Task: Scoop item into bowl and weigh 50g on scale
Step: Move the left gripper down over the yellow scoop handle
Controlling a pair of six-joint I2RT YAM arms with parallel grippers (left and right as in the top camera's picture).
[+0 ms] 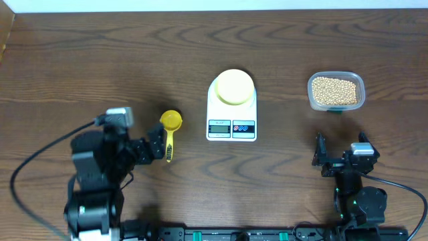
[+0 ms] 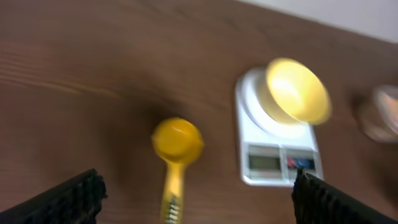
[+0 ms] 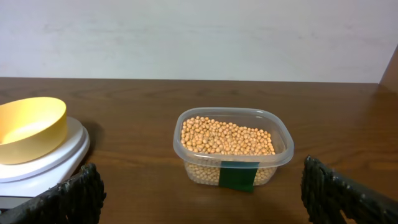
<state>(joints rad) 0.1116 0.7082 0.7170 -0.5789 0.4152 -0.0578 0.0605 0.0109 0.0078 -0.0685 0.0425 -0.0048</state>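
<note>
The tan beans [image 1: 334, 90] [image 3: 227, 137] fill a clear plastic tub [image 1: 336, 75] [image 3: 186, 152] at the back right. The pale yellow bowl [image 1: 233, 87] [image 2: 297, 90] [image 3: 28, 127] stands empty on the round platform of the white scale [image 1: 232, 117] [image 2: 273, 168] [image 3: 62, 152] at the table's middle. A bright yellow scoop [image 1: 170, 122] [image 2: 177, 140] lies left of the scale, handle toward me. My left gripper [image 1: 158, 144] [image 2: 196, 199] is open, and the handle lies on the table below it untouched. My right gripper [image 1: 341, 150] [image 3: 202, 199] is open and empty, in front of the tub.
The brown wooden table [image 1: 100, 60] stretches bare behind the scoop and to the far left. A green tape strip [image 3: 239, 175] marks the tub's front wall. A pale wall [image 3: 199, 37] rises behind the table's far edge.
</note>
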